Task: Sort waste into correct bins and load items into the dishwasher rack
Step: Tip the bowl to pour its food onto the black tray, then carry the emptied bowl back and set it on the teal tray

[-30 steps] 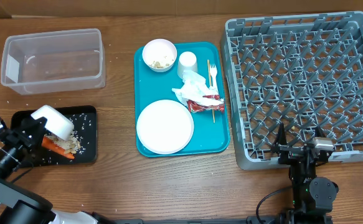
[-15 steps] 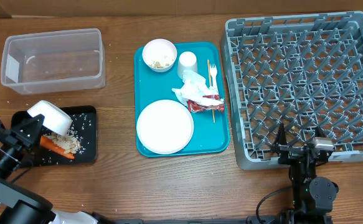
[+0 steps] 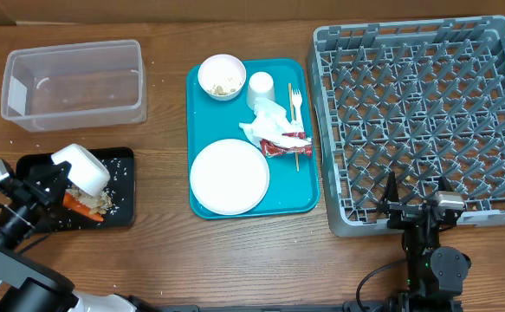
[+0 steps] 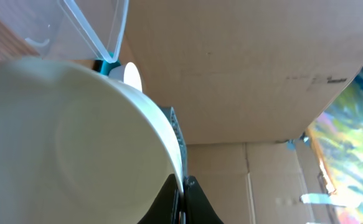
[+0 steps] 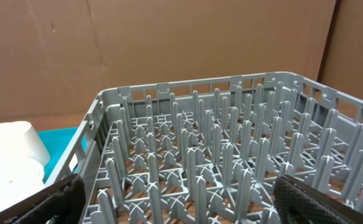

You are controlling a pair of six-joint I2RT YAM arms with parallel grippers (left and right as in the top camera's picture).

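My left gripper (image 3: pixel 55 178) is shut on the rim of a small white bowl (image 3: pixel 80 168), held tipped over the black tray (image 3: pixel 124 208); the bowl fills the left wrist view (image 4: pixel 75 143). An orange carrot (image 3: pixel 80 207) and pale rice scraps (image 3: pixel 105 199) lie in the black tray. The clear tub (image 3: pixel 73 84) stands behind it. On the teal tray (image 3: pixel 308 195) are a white plate (image 3: pixel 229 176), a second bowl with scraps (image 3: pixel 222 76), a cup (image 3: pixel 261 89), a fork (image 3: pixel 295 102), a napkin (image 3: pixel 269 121), a red wrapper (image 3: pixel 284 144) and a wooden stick (image 3: pixel 292 130). My right gripper (image 3: pixel 417 201) is open at the grey rack's front edge (image 3: pixel 391 221).
The grey rack (image 5: pixel 231 155) fills the right wrist view, its pegs bare. Cardboard walls stand behind the table. A few rice grains lie on the wood near the clear tub.
My left gripper has shifted the tipped bowl slightly left and back right over the black tray. The right arm has not moved.
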